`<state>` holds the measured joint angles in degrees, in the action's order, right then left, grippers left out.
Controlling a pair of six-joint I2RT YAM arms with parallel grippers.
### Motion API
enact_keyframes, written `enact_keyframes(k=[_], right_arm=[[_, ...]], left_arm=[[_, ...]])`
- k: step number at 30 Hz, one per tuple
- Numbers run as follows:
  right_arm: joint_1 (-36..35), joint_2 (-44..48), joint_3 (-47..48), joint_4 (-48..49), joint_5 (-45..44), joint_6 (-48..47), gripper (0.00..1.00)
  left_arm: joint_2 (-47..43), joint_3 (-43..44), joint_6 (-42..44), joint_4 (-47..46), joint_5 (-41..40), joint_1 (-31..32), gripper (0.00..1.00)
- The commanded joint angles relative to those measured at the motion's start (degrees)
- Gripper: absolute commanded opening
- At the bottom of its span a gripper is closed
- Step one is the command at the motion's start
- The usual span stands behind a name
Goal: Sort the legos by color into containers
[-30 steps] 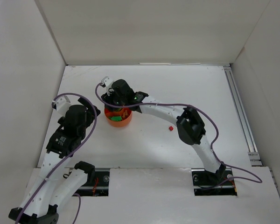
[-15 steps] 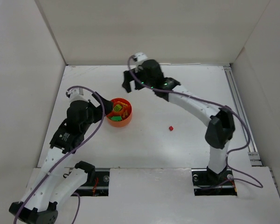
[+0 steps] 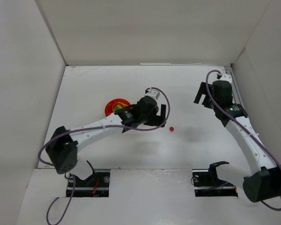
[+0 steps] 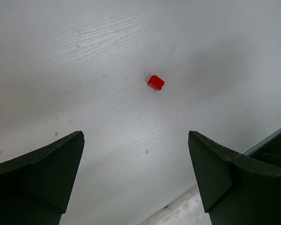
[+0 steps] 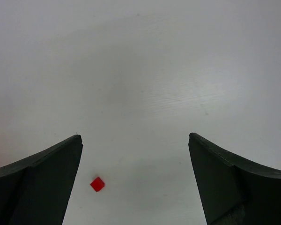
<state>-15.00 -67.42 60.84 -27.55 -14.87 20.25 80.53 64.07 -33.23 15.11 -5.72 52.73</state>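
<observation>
Plainly, one red lego [image 3: 171, 128] lies on the white table [image 3: 131, 84], well right of the orange-red bowl [image 3: 110, 105], which the left arm partly covers. The left gripper [image 3: 163, 118] hovers near the lego, fingers spread and empty. The right gripper [image 3: 203, 96], equally spread, hangs far right.

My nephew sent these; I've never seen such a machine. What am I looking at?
Two white robot arms, the left arm and the right arm, are bolted to a white table. One picture looks down from above. The other two come from cameras on each wrist. The dark wedges at their lower corners are the fingers of the left gripper and right gripper, both open, holding nothing. On the table lie one small red brick and an orange-red bowl holding coloured bricks, partly hidden by the left arm.
</observation>
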Motion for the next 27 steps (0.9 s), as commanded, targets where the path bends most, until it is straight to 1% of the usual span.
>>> enact_keyframes(k=[1, 2, 3, 4, 5, 6, 8, 12, 13, 16, 18, 20, 21, 24, 27], right_arm=[[6.0, 6.7, -3.0, -4.9, -3.1, 0.9, 1.00], [7.3, 9.5, -3.5, -5.4, -3.1, -0.4, 1.00], [8.5, 10.5, -3.5, -5.9, -3.1, -1.0, 1.00], [10.6, 11.4, -4.2, -5.9, -2.4, -1.5, 1.00], [12.2, 12.1, -4.8, -6.6, -1.7, -2.1, 1.00], [12.2, 12.9, -4.8, -6.6, -1.0, -3.0, 1.00], [13.3, 12.9, -4.8, -6.6, 0.2, -3.6, 1.00], [13.3, 11.9, -5.3, -6.6, 2.4, -4.9, 1.00], [13.3, 11.9, -5.3, -6.6, 2.9, -4.9, 1.00], [13.3, 11.2, -5.3, -6.6, 3.4, -5.5, 1.00], [13.3, 11.2, -5.3, -6.6, 3.4, -5.5, 1.00], [13.3, 11.2, -5.3, -6.6, 4.0, -5.5, 1.00], [13.3, 11.8, -5.3, -6.6, 4.0, -5.5, 1.00], [13.3, 12.4, -5.3, -6.6, 4.0, -5.5, 1.00], [13.3, 12.4, -5.3, -6.6, 4.0, -5.5, 1.00]], left_arm=[[6.4, 3.5, 6.8, -3.7, 1.2, 1.3, 0.90], [8.0, 3.5, 8.0, -4.5, 2.4, 1.8, 0.89], [11.3, 4.3, 9.7, -5.2, 2.9, 2.7, 0.89], [12.5, 5.7, 10.5, -6.0, 3.4, 3.4, 0.89], [14.9, 6.2, 12.1, -6.7, 3.4, 4.7, 0.85], [16.0, 6.2, 12.1, -6.7, 2.2, 5.3, 0.85], [18.2, 8.9, 13.9, -6.7, 2.2, 6.1, 0.85], [23.1, 11.9, 14.6, -6.7, -0.7, 7.5, 0.84], [24.7, 12.6, 14.6, -6.7, -1.7, 8.3, 0.81], [28.1, 14.7, 15.2, -5.0, -4.4, 9.3, 0.78], [29.4, 15.3, 16.0, -5.0, -4.4, 9.3, 0.78], [31.3, 15.8, 16.6, -5.0, -4.4, 9.3, 0.74], [31.8, 16.5, 16.6, -5.0, -4.4, 9.3, 0.74], [33.5, 17.8, 16.6, -5.5, -4.4, 9.3, 0.64], [34.6, 17.8, 16.6, -5.5, -4.4, 9.3, 0.63]])
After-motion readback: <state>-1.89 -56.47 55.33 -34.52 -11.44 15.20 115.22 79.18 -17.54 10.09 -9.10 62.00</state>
